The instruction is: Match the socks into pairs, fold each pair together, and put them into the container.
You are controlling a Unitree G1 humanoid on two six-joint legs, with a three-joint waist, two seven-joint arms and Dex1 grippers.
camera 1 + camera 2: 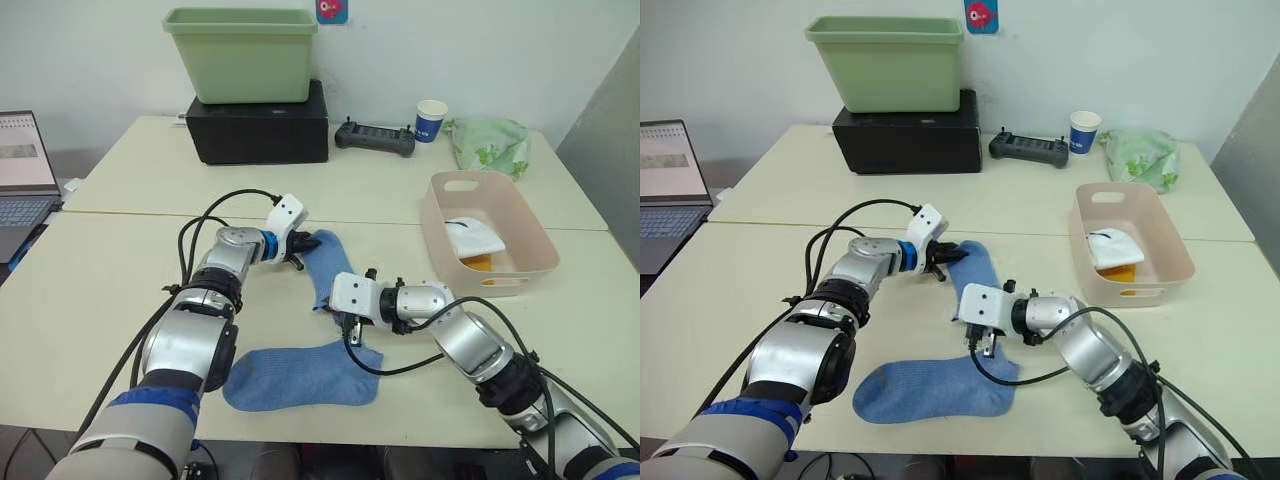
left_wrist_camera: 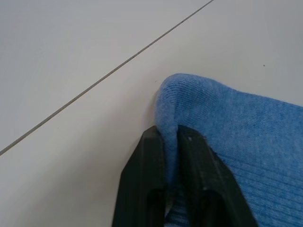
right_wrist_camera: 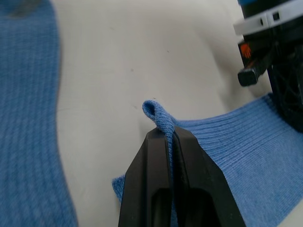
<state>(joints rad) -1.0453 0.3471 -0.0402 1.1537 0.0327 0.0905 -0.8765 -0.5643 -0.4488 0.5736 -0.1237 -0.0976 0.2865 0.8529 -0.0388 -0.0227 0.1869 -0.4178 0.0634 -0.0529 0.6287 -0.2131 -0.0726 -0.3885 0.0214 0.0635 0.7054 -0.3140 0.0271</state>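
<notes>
Two blue socks are lying on the table (image 1: 100, 290) near the middle of the frame. The left tool (image 1: 303, 246) is clamping the far end of the upper blue sock (image 1: 328, 262), its two black fingers (image 2: 142, 184) pressing a raised fold of the fabric between them. The right tool (image 1: 345, 322) is pinching the near edge of the same sock, with a small loop of cloth sticking up between its closed fingers (image 3: 147, 189). The sock is stretching between the two tools. The second blue sock (image 1: 300, 375) is lying flat toward the lower centre of the frame, just below the right tool. The pink container (image 1: 440, 215) is sitting on the right side of the table, and a white sock (image 1: 473, 235) and a bit of yellow sock (image 1: 478, 263) are resting inside it.
</notes>
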